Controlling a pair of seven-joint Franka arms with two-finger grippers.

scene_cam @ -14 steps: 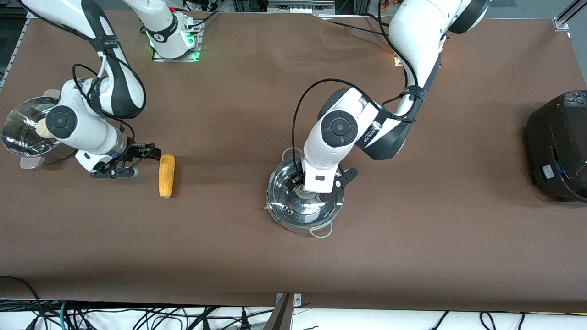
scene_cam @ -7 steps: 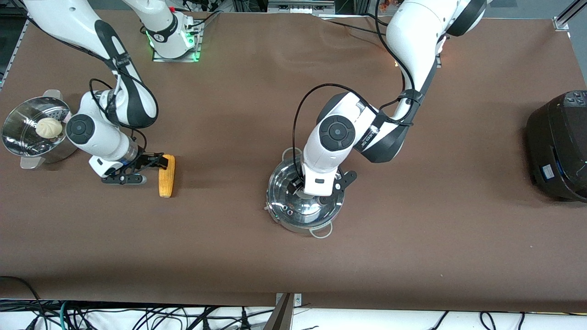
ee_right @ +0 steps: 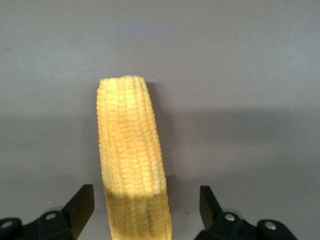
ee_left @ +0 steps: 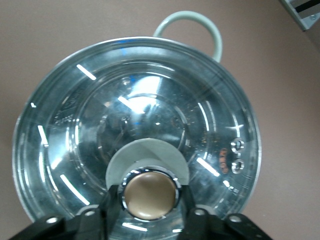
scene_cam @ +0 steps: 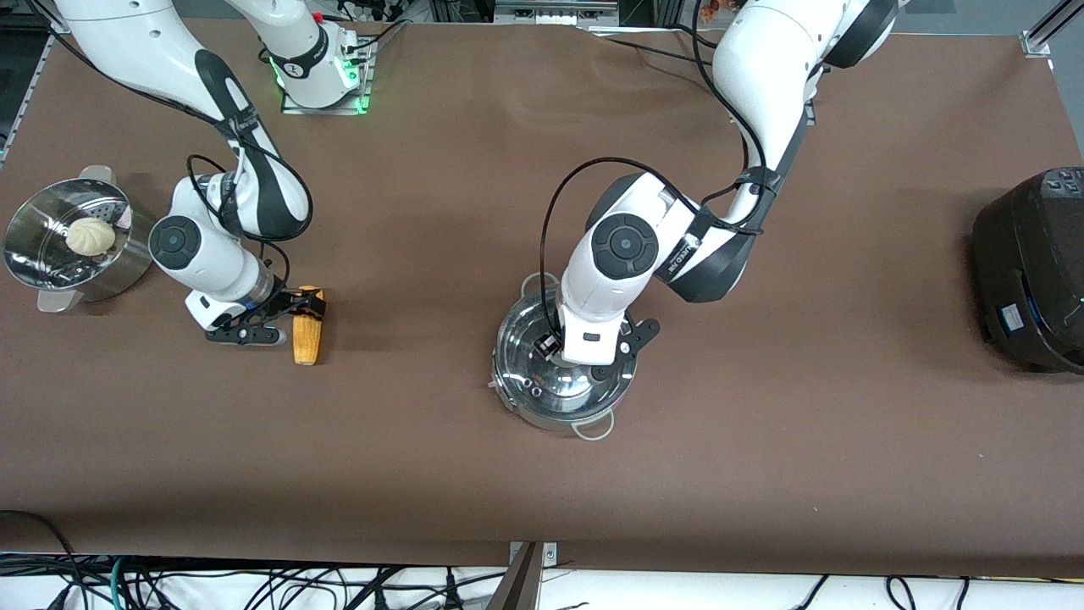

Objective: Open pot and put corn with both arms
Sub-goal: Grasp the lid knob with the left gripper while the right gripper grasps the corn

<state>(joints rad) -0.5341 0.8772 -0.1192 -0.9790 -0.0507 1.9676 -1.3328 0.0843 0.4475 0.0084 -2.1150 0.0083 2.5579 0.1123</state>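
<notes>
Front view showed the right arm reaching from its base down toward its own end of the worktop (scene_cam: 762,474), its forearm bent low so that the right hand (scene_cam: 310,308) pointed straight down over the corn (scene_cam: 306,326). Right wrist view had that hand's two fingers (ee_right: 80,204) spread wide, one on each side of the cob and clear of it, with the cob lying flat on the worktop between them.

The left arm came down from its base in a folded elbow, its wrist pointing straight down over the pot (scene_cam: 563,377), which stood near the middle of the worktop with its glass lid (ee_left: 135,135) on. Left wrist view showed the left hand (ee_left: 150,197) with a finger on either flank of the tan knob (ee_left: 150,196), closing on it.

A steamer basket (scene_cam: 34,271) holding a white bun (scene_cam: 90,236) stood at the right arm's end, a black cooker (scene_cam: 1029,271) at the left arm's end.
</notes>
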